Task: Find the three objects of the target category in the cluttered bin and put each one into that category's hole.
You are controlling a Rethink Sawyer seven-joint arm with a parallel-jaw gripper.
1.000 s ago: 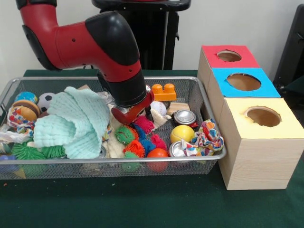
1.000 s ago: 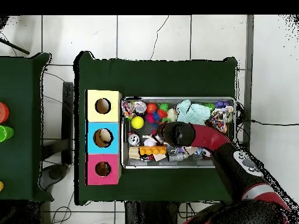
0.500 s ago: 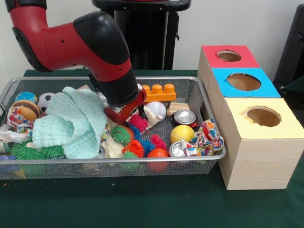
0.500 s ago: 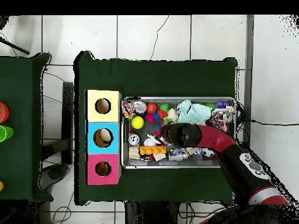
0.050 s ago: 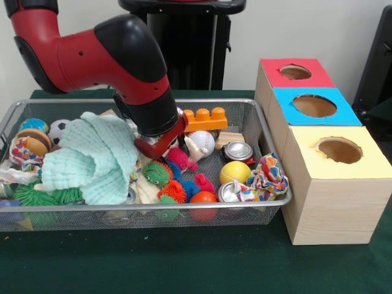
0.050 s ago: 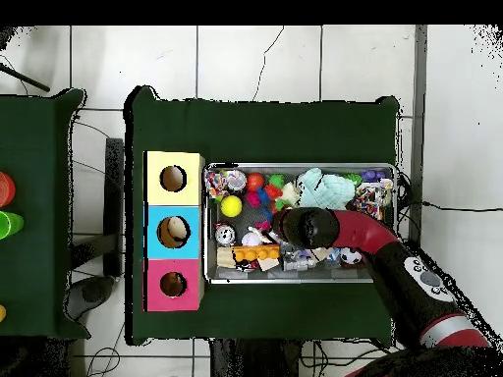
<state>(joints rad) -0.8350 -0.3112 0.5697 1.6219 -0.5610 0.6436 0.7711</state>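
Observation:
The wire mesh bin (image 5: 184, 207) holds a jumble of toys. My gripper (image 5: 160, 146) reaches down into the bin's middle, between the mint cloth (image 5: 95, 156) and a baseball (image 5: 202, 142); its tip is hidden among the toys. Under it lie a pink spiky ball (image 5: 179, 158) and a green one (image 5: 158, 173). An orange building block (image 5: 205, 118) sits just behind it. In the overhead view the arm's head (image 6: 307, 228) covers the bin's centre, next to the orange block (image 6: 255, 253).
Three boxes stand beside the bin, with a red hole (image 5: 295, 72), a blue hole (image 5: 313, 105) and a yellow hole (image 5: 340, 150). Also in the bin are a yellow ball (image 5: 234, 172), metal tins (image 5: 237, 150), an orange ball (image 5: 203, 198), a patterned cloth (image 5: 266, 177) and a soccer ball (image 5: 58, 130).
Since a second ago the arm has shifted left in the front view, uncovering more of the baseball. Over the last half second it has barely moved.

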